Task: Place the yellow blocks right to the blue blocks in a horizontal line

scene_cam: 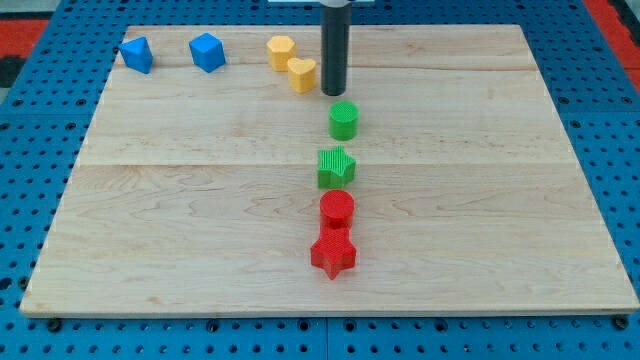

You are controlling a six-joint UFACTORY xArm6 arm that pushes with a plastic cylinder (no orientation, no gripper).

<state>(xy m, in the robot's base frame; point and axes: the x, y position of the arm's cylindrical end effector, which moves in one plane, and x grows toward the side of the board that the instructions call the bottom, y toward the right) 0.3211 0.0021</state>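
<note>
Two blue blocks lie along the view's top left: a blue triangular block and a blue angular block to its right. Further right sit two yellow blocks: a yellow hexagonal block and a yellow heart-shaped block slightly lower and right of it, the two touching or nearly so. My tip stands on the board just right of the yellow heart-shaped block, very close to it, and above the green round block.
A column of blocks runs down the board's middle: a green round block, a green star block, a red round block, a red star block. The wooden board lies on a blue pegboard.
</note>
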